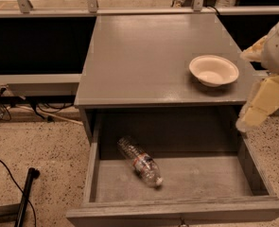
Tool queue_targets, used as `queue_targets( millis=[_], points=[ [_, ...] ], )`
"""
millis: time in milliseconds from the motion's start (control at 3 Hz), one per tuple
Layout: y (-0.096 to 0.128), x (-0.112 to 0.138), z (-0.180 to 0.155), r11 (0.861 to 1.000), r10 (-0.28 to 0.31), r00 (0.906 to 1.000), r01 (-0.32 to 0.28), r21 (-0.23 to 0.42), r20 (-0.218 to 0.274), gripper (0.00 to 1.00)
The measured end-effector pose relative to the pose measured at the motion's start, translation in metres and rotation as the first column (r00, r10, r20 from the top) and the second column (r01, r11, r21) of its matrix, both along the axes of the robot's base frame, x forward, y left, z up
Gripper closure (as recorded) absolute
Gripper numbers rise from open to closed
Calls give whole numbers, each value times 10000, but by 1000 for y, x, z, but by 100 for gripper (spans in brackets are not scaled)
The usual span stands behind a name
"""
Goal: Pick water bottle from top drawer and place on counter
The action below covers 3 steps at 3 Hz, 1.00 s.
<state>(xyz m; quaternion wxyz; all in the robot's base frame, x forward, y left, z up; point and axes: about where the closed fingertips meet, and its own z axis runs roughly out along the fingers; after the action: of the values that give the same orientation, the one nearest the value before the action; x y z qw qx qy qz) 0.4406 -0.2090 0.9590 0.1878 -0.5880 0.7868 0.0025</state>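
Your gripper point(255, 110) hangs at the 3 o'clock edge of the view, just off the right end of the desk point(143, 56) and over the right wall of the open top drawer point(92, 169). It is released, not clenched, and the bottle is plainly not in it. At its 10 o'clock, near the desk's right edge, sits a pale bowl point(213, 71). At its 8 o'clock, well apart, the water bottle point(140, 162) lies on its side on the drawer floor, left of centre. It is turned on a slant, with the white cap toward 5 o'clock and the base toward 11 o'clock, and it touches neither wall. Judge it light and probably near empty, with thin ribbed walls that will give under a hard squeeze and a round body likely to roll if you nudge it. Take hold across the middle, at the label band, closing square to the long axis. Leave the narrow cap end alone. Mind the front rail on your way down.
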Motion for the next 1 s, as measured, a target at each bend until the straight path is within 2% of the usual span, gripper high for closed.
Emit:
queue_targets(
  millis=[333,667,1000],
  points=[
    [40,-8,-46,9767,-556,9977,626,2054,-399,0],
    [68,-11,-77,9553,-666,9956,828,2837,-661,0],
    [67,-11,-77,9553,-680,9955,840,2833,-658,0]
  ],
)
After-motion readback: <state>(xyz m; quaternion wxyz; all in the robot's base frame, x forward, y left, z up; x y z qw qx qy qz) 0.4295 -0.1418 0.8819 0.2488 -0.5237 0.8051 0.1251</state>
